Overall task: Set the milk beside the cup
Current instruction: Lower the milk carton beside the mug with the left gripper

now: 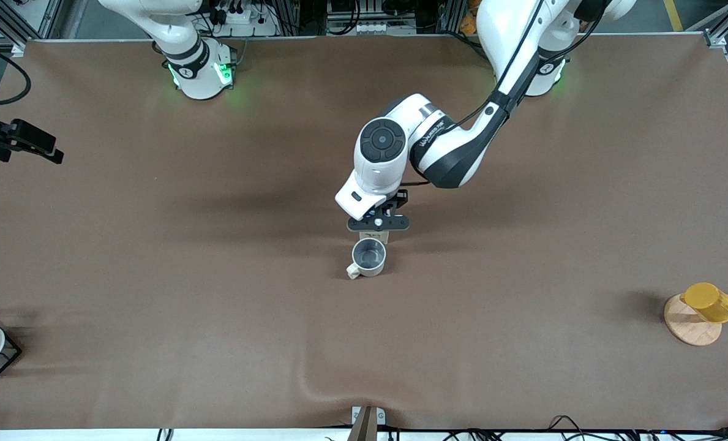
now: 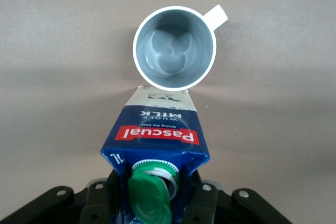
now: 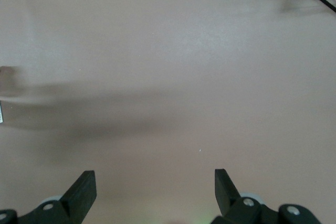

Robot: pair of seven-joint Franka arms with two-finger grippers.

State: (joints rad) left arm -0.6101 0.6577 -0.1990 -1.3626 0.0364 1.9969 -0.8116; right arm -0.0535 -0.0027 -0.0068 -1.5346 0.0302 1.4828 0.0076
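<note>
A robotics lab is showing itself here. Two white arms are standing bolted at one edge of a wide surface (image 1: 155,275) covered in plain brown sheeting, green status lights glowing at their bases. Aluminium framing, power strips (image 1: 241,15) and loose cables are running along the edges, and one arm's black gripper is reaching in from the side.

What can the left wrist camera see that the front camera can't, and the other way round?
Only the left wrist view shows the milk clearly: green cap, red Pascual band, blue top.

Only the front view shows the yellow cup on a wooden disc at the left arm's end, and the left gripper just above the cup in the middle of the table.

Both show the cup, grey inside, standing close beside the carton. The right gripper is open over bare table.
</note>
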